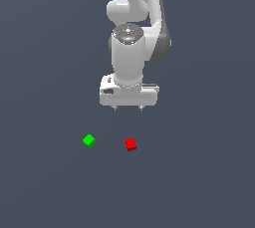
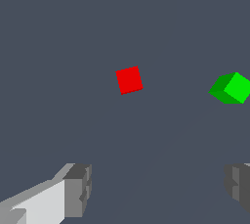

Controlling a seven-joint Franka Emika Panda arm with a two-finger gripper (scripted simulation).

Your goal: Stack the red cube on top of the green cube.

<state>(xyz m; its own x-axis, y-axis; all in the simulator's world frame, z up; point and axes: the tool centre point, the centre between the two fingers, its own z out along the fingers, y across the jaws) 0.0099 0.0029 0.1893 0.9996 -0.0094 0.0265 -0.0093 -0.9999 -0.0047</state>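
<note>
Centrally in the exterior view, the white robot arm point(image 1: 130, 48) is pointing straight down, and its gripper point(image 1: 128, 107) is hanging above the dark grey desk point(image 1: 199, 182) with nothing between its fingers. Only the two short fingertips point(image 1: 116, 107) are showing below the white gripper body, and they are standing apart from one another. Below the gripper, the red cube point(image 1: 131, 144) is sitting on the desk, free of any contact, slightly toward the exterior view's right of the point midway between the fingers. Toward the exterior view's left of the red cube, the green cube point(image 1: 89, 141) is sitting on the same desk, near the red one but not touching it, with a clear strip of desk showing between them. Both cubes are looking equal in size and far smaller than the gripper. In the wrist view, the red cube point(image 2: 129, 79) is appearing face-on as a slightly turned square, the green cube point(image 2: 230, 88) is showing three of its faces, and the grey fingers point(image 2: 78, 189) are framing a wide gap, confirming that the gripper is spread apart and holding nothing.
</note>
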